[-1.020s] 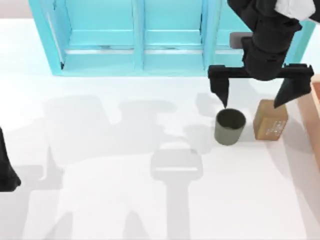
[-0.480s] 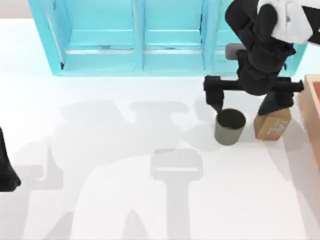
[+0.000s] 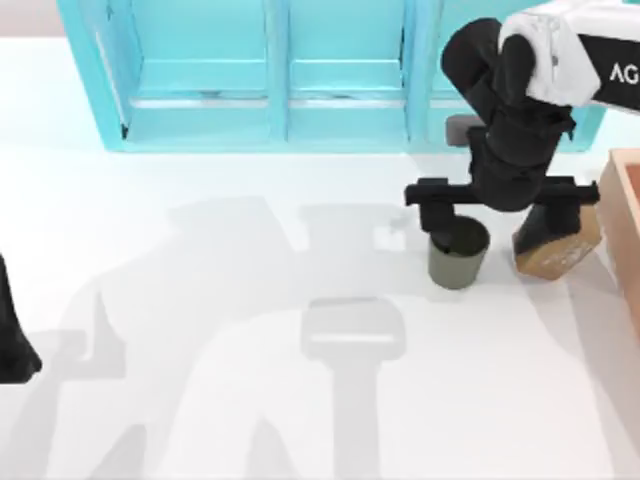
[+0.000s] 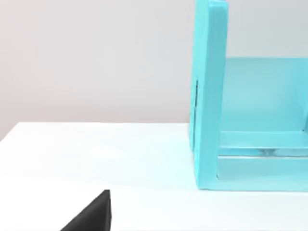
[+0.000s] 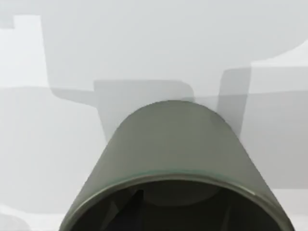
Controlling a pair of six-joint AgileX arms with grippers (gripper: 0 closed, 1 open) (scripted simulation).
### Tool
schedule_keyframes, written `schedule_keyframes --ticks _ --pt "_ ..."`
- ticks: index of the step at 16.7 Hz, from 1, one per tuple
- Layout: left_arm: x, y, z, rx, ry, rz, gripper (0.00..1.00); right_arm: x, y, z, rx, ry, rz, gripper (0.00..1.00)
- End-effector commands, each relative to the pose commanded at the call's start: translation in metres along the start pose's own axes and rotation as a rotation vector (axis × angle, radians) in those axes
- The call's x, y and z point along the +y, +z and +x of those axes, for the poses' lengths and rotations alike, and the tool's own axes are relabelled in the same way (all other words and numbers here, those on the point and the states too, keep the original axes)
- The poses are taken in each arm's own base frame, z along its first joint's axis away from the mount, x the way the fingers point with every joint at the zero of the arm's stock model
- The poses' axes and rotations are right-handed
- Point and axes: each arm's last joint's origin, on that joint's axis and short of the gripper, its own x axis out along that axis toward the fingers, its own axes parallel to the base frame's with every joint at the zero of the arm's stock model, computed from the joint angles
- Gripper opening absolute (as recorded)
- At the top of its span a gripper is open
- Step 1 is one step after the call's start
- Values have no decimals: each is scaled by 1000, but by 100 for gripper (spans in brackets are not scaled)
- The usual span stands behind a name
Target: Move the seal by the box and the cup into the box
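Right arm (image 3: 520, 110): matte black rounded segments, one white shell link at the top with grey "AG" lettering cut off by the frame edge. Right gripper (image 3: 497, 205): black crossbar with two black tapered fingers. Left arm (image 3: 12, 340): plain black wedge shape at the table's left edge, no markings visible.

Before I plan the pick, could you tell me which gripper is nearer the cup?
Right: the right gripper is spread open directly over the cup; the left gripper sits parked at the table's far left edge.
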Motion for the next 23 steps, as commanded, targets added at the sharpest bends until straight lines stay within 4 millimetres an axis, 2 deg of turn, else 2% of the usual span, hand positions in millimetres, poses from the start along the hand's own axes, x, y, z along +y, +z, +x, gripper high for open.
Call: schedule_keyframes --ticks 8,18,20,23 --pt "0 0 0 0 0 0 100 0 0 0 0 0 0 2" --pt "0 0 0 0 0 0 100 0 0 -3 -7 3 -2 0" --pt "0 0 0 0 0 0 100 -13 5 -20 -23 10 -6 0" --pt "0 0 0 0 0 0 100 -46 6 -50 -1 1 -4 0"
